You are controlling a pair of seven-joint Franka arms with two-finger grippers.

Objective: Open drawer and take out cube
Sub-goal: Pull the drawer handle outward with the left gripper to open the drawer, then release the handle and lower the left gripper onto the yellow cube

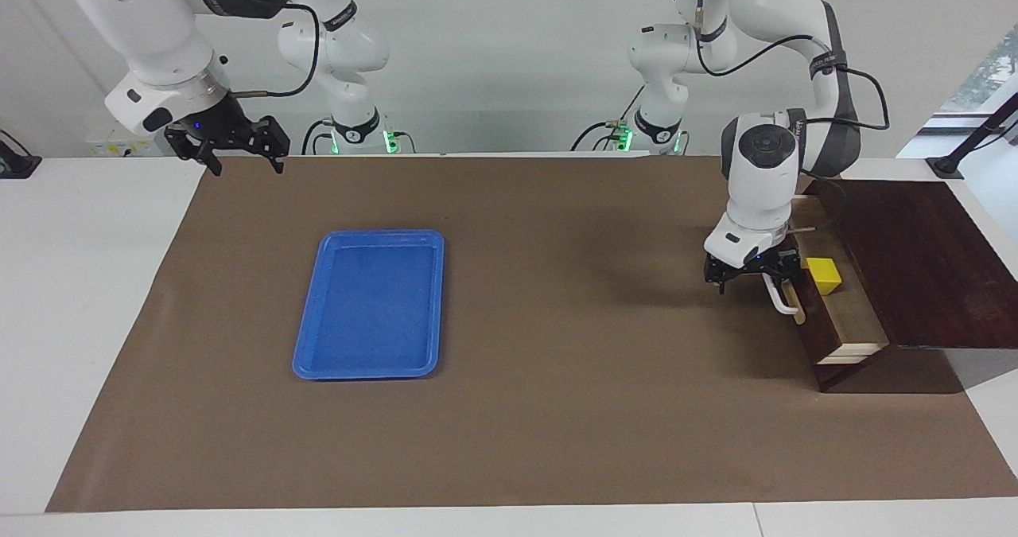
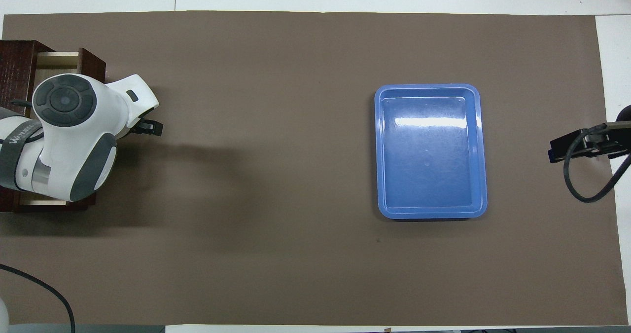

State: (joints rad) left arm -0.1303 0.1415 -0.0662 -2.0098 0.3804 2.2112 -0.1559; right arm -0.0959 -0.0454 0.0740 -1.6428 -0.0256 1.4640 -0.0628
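Observation:
The drawer (image 1: 855, 318) of the dark wooden box (image 1: 915, 258) stands pulled partly out at the left arm's end of the table, its pale wood inside showing. Inside it sits the small yellow cube (image 1: 823, 274), near the middle. My left gripper (image 1: 754, 276) is low at the drawer's front, open, its fingers astride the upper end of the white bar handle (image 1: 786, 302). In the overhead view the left wrist covers the cube and most of the drawer (image 2: 54, 61). My right gripper (image 1: 242, 155) waits open, raised over the mat's end by its own base.
A flat blue tray (image 1: 370, 243) lies on the brown mat toward the right arm's end, also seen from above as the tray (image 2: 429, 89). Bare mat (image 1: 573, 322) stretches between the tray and the drawer's front. White table borders the mat.

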